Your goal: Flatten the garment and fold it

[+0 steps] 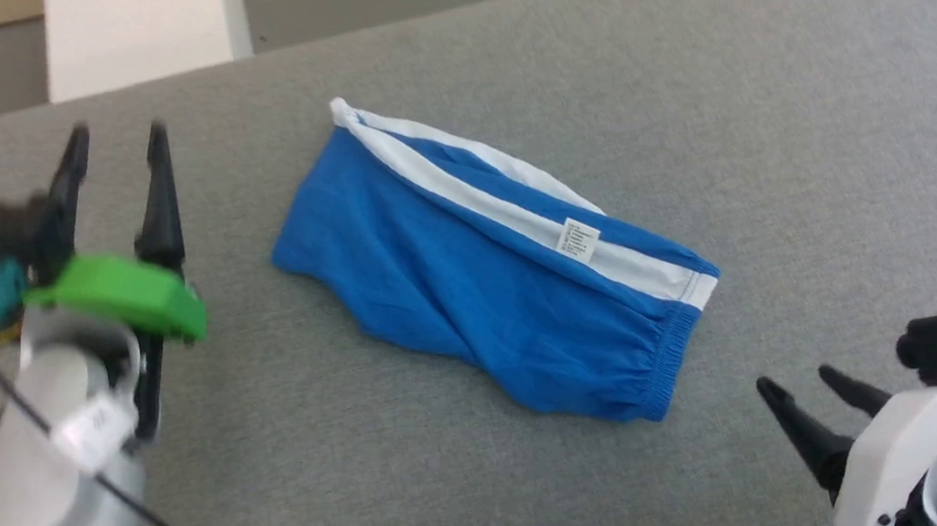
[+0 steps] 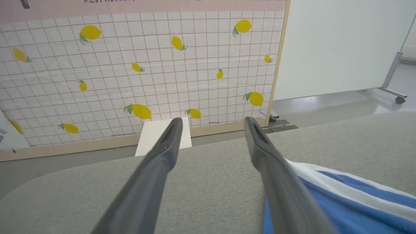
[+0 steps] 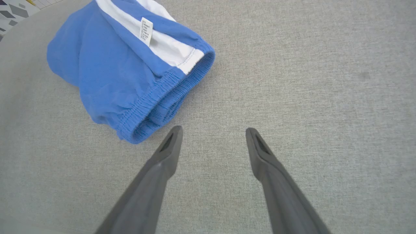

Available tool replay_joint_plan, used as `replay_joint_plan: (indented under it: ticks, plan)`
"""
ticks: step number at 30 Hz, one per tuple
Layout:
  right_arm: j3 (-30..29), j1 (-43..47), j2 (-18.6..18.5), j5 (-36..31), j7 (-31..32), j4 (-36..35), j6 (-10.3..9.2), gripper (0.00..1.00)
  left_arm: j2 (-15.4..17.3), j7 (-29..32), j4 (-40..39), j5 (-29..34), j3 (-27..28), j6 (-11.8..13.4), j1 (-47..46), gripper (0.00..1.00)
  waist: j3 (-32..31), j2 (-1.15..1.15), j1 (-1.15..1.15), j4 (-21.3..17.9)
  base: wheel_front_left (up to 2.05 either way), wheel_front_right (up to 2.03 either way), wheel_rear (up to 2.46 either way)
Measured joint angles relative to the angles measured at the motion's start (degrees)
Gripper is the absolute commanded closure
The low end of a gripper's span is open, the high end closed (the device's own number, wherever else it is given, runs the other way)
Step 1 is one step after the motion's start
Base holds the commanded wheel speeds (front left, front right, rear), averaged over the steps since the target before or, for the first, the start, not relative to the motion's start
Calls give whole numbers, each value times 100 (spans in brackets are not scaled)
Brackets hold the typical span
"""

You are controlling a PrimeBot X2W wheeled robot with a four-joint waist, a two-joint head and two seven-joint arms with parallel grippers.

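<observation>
The garment (image 1: 479, 279), bright blue shorts with white stripes and a small white label, lies folded over on the grey surface, its elastic waistband toward the lower right. My left gripper (image 1: 118, 144) stands open to the left of it, fingers pointing away, holding nothing. My right gripper (image 1: 800, 384) is open at the lower right, just short of the waistband (image 3: 162, 97). In the left wrist view the left gripper (image 2: 211, 122) hangs above the surface with a corner of the garment (image 2: 341, 201) beside its right finger. The right gripper (image 3: 213, 130) is empty too.
The grey padded surface (image 1: 810, 83) stretches wide around the garment. Beyond its far edge are a white block (image 1: 142, 31), floor, a lemon-patterned tiled panel (image 2: 146, 65) and a white board on a wheeled stand (image 2: 341, 45).
</observation>
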Motion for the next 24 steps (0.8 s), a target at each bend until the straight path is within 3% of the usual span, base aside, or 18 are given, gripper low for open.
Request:
replay_joint_plan:
  ticks: [6,9,24]
  plan:
    - [160,-69,2,-36,65,404,1,0,12,-65,-991,-21,378,452,1415,0,-302,0,0,269,0,0,0]
    - [218,-483,3,-96,64,939,1,0,-101,-66,-1519,-149,594,697,2220,0,-405,0,0,501,0,0,0]
    - [252,-1474,0,-755,157,2928,1,0,-258,-71,-1937,-258,509,765,2540,0,-325,0,0,1129,0,0,0]
